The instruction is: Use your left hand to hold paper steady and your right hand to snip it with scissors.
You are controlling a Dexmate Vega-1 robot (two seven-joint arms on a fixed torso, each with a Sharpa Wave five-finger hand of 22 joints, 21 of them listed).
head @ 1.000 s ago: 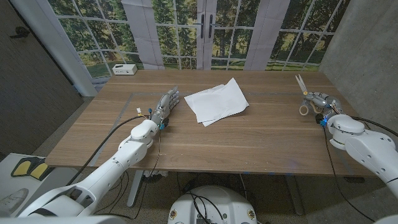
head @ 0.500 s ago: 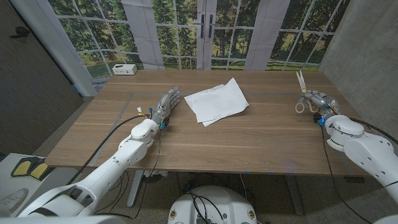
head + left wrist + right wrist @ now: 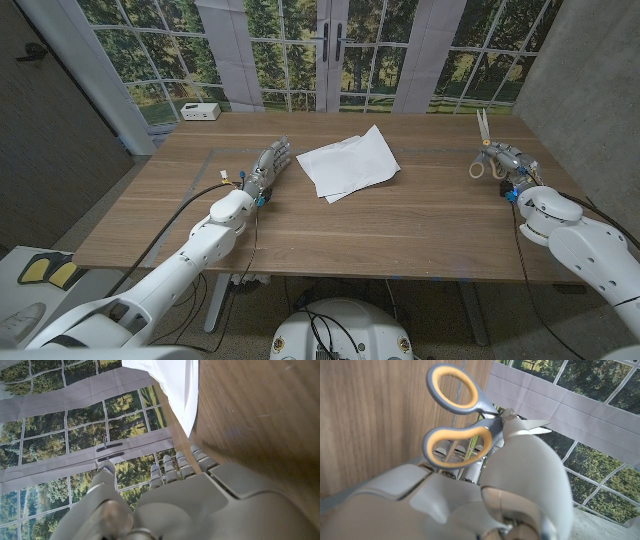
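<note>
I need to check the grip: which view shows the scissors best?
The right wrist view: the scissors fill it, their orange-lined handles close up against the right hand gripping them. The head view shows them small, at the table's right side, blades pointing away.

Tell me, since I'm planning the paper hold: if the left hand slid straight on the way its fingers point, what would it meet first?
Probably nothing: the left hand points up-table, left of the paper, over bare table. Depth is unclear.

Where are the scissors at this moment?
The scissors are in the right hand, over the table's far right part in the head view, well right of the paper.
</note>
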